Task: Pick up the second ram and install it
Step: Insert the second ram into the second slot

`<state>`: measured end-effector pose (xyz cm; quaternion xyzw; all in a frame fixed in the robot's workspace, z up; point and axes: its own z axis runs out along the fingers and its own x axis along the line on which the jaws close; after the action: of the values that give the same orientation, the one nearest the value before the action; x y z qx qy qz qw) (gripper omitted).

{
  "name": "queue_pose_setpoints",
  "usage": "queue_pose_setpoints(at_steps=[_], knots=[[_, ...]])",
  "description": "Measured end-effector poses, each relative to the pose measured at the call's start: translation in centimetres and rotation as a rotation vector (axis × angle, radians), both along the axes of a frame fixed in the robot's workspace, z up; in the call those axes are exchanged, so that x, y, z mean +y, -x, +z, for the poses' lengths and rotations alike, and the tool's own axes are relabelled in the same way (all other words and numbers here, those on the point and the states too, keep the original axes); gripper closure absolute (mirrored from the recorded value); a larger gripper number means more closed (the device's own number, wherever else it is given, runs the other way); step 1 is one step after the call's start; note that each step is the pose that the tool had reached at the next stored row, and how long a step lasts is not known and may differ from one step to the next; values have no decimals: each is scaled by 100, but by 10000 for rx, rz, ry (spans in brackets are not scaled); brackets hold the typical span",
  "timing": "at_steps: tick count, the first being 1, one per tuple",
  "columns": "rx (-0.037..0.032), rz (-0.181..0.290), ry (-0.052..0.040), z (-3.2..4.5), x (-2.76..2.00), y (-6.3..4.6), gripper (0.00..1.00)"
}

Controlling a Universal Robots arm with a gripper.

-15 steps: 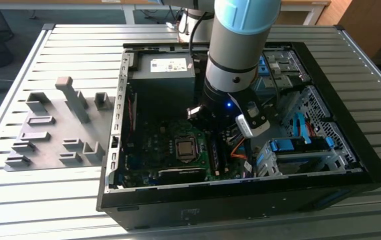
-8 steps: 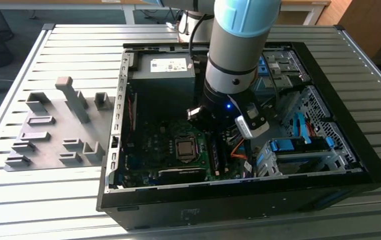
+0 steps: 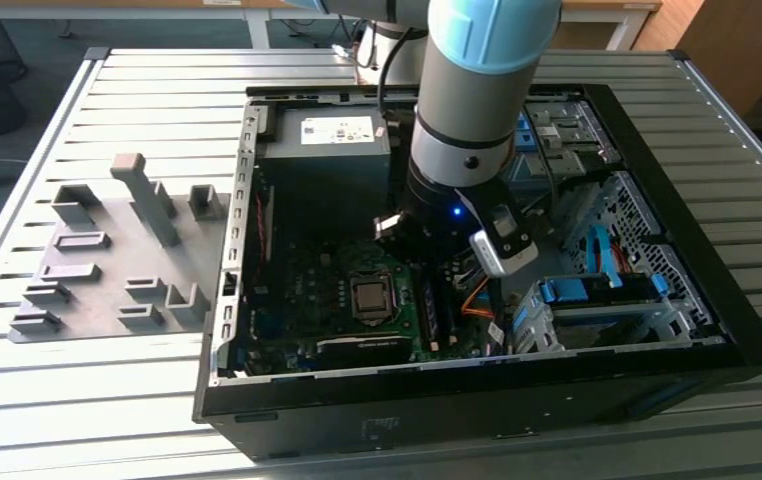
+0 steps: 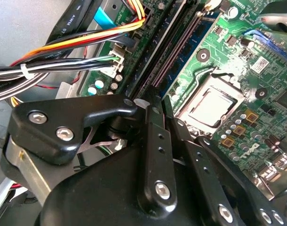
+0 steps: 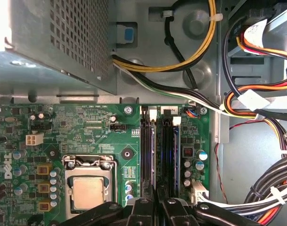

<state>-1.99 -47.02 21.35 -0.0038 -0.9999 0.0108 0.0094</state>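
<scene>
Arm reaches down into the open case (image 3: 701,330) on the slatted surface (image 3: 154,400). Hand (image 5: 157,200) sits low over the memory slots (image 5: 148,155) beside the processor (image 5: 89,190). In both wrist views the fingers (image 4: 155,141) stand close together at the slot end; whether they clamp anything cannot be told. The ram (image 5: 168,150) stands edge-on in the slots, just ahead of the hand.
</scene>
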Motion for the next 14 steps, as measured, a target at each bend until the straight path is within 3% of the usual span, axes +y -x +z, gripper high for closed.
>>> queue_pose_setpoints(at_steps=[14], knots=[[1, -1, 0, -5, -14, 2, 86]])
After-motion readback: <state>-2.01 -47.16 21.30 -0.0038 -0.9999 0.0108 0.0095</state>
